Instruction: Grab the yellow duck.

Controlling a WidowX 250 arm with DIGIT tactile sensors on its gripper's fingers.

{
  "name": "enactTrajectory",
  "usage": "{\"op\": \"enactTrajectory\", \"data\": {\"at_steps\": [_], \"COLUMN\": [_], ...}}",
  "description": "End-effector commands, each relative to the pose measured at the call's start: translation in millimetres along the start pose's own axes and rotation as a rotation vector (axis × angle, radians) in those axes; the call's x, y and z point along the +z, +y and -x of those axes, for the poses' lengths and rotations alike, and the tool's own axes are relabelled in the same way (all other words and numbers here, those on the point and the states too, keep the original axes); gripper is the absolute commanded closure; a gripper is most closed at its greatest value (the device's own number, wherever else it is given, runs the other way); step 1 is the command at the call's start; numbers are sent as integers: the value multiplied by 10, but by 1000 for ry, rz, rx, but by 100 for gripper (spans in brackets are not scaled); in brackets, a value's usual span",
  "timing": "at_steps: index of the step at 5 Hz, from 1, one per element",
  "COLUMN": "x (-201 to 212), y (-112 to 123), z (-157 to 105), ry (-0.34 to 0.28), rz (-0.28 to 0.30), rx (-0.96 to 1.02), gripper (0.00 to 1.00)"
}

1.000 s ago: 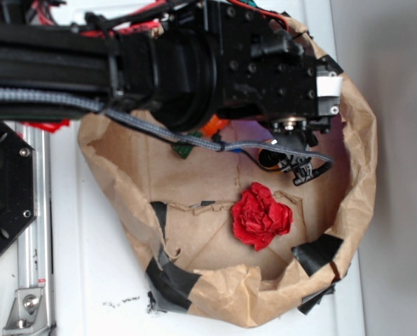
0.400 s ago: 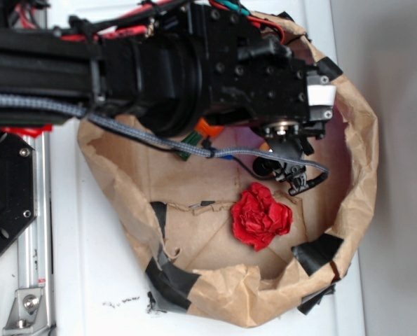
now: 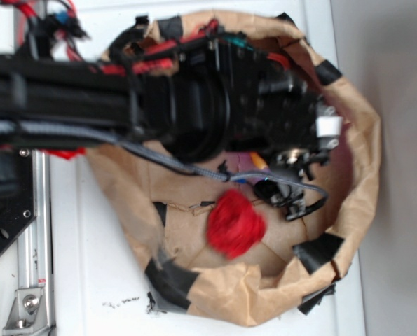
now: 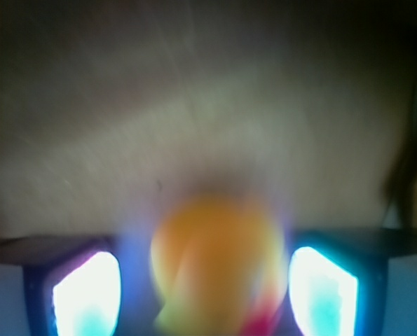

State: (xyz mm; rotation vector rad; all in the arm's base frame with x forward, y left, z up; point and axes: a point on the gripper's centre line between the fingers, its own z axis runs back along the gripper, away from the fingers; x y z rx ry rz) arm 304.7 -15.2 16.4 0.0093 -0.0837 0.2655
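In my wrist view everything is badly out of focus. Nearest the lens, the two fingers [image 4: 85,294] of the gripper [image 4: 204,290] glow white and cyan at the lower left and lower right of the frame. Between them, low in the middle, sits a round yellow-orange blob with a reddish smudge at its lower right edge, which I take to be the yellow duck [image 4: 219,262]. The fingers stand a moderate way apart, just outside the duck on either side; through the blur I cannot tell whether their pads touch it. Behind it, filling the upper frame, is a dull brown surface, the inside of the paper bag [image 4: 194,105].

In the exterior view the black arm [image 3: 89,91] runs from the left edge across the upper half of the frame and ends over the upper right part of the bag's opening. The gripper end [image 3: 296,150] is down inside the bag, and the arm's body hides all but a bit of the duck from this side. A grey braided cable [image 3: 159,157] loops beneath the arm. Below centre lies the red ruffled ball [image 3: 235,224], smeared by motion blur, on the bag's floor. The crumpled brown bag wall [image 3: 362,175] rings all of this, patched with black tape [image 3: 169,280] at the lower left and lower right. The bag stands on a white table [image 3: 89,280], with a metal rail [image 3: 36,245] along the left edge.
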Motion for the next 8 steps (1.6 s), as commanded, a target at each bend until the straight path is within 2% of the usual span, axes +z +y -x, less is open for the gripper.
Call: {"op": "enactTrajectory", "data": {"at_steps": [1,2,4,5,6,7,8], "x": [68,60,150,645,1153,1523,1456], "y": [-136,-78,-21,39,136,252,244], "z": [64,51,15,-35,28,108,74], "ry": [-25,-35,-47,-107,-135,-151,-127], "rz": [14,26,32,76,85,167,138], "rx": [-74,-49,-62,-197,-298,-345,-341], "gripper": [0,100,100,100,100,100,100]}}
